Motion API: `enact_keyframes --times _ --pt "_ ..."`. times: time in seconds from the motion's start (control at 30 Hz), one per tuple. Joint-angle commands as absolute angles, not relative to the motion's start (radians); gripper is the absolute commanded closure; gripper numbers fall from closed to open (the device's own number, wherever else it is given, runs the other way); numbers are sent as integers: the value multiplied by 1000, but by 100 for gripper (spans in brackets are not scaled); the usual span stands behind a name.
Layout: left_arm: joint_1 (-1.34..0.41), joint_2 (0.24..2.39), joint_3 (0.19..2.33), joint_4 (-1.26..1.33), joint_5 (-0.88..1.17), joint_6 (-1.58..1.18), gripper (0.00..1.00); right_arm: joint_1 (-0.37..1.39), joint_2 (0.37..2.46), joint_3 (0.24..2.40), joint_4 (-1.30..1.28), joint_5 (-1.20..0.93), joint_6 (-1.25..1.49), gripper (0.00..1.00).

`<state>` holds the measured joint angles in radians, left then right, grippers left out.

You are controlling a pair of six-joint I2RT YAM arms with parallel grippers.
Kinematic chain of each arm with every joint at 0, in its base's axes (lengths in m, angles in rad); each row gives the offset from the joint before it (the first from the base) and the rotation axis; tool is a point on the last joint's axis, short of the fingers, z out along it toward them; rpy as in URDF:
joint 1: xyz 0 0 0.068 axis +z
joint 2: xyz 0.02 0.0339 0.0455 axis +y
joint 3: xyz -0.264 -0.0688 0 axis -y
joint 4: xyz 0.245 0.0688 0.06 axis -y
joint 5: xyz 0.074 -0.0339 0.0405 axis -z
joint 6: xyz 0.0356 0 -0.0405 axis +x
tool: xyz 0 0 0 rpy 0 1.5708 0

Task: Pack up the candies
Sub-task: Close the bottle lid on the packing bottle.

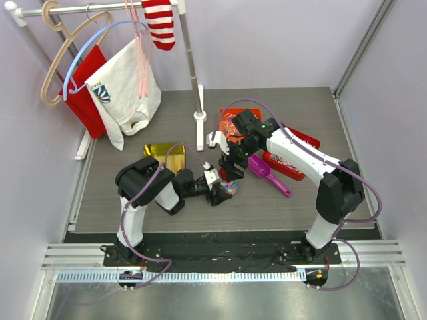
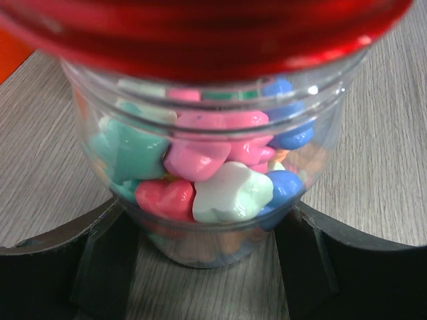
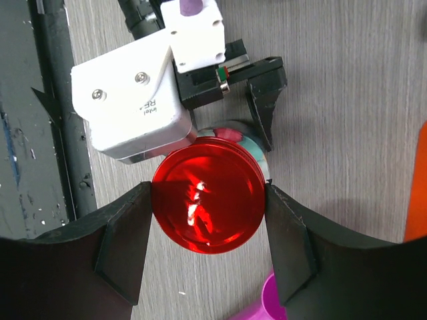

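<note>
At the near edge of the table the two arm bases are seen bolted side by side. Just beyond them, the left gripper is laid low over the wood and is clamped on a clear jar, whose lower sides are pressed by the black fingers. The jar is stood upright on the table and is filled almost to its neck with the candies, pastel pieces in pink, green, blue and white that are packed against the wall. Directly above the jar's mouth a red lid is held flat by the right gripper, its jaws closed on the rim from opposite sides, with both fingers touching it. Whether the lid is seated on the threads or only rested there cannot be told. Just to the right of the jar a purple scoop is laid on the table. Behind it a red tin is partly covered by the right arm, an orange tin is glimpsed behind the right wrist, and a gold tin is set farther left. At the far end a white rack is stood, on which hangers, a red garment, a white garment and a striped sock are hung.
</note>
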<state>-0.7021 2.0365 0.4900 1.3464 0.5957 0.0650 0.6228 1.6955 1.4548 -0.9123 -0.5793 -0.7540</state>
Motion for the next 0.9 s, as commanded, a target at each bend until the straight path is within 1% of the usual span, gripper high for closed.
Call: enact_keyframes --times 0.0,0.27,0.63,0.77,0.87 --pt "-712 2049 482 1548 609 101 51 630 1710 1468 -887 -577 -758 60" --pt "-707 2046 485 1548 597 94 52 641 1686 1459 -925 -529 -776 60" --pt "-698 2048 491 1548 601 75 53 643 1687 1494 -1015 -542 -830 58" --pt "-699 2049 492 1548 600 71 53 643 1684 1464 -957 -520 -801 58" --pt "-696 2049 492 1548 595 68 53 643 1675 1413 -855 -499 -749 58"
